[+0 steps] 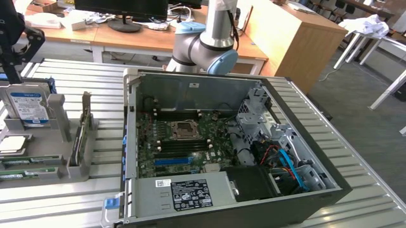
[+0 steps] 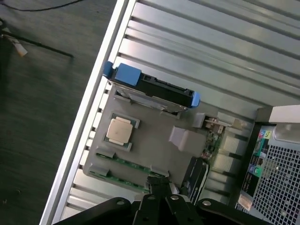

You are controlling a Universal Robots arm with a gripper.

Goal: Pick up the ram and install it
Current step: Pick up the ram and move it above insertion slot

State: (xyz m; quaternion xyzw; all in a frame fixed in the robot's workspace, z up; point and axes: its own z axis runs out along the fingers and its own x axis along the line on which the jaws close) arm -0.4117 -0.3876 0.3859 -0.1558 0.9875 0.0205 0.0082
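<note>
Two green ram sticks (image 1: 25, 163) stand on their long edges in grooves along the near edge of a grey holder tray (image 1: 44, 147) at the exterior view's left. In the wrist view the same ram sticks (image 2: 133, 165) run along the tray's edge, just past my fingertips. My gripper (image 1: 11, 66) hangs well above the tray's far end, near the upright hard drive. In the wrist view the gripper (image 2: 159, 183) has its fingers drawn together, shut, with nothing between them. The open computer case (image 1: 130, 142) shows its motherboard (image 1: 184, 142), with dark memory slots beside the processor socket.
The tray also holds a blue-labelled hard drive (image 1: 28, 109), (image 2: 154, 89), a loose processor (image 2: 119, 131) and an upright card (image 1: 82, 128). Everything stands on a ribbed metal table (image 1: 76, 76). The arm's base (image 1: 203, 45) is behind the case. A power supply (image 1: 190, 192) fills the case's near side.
</note>
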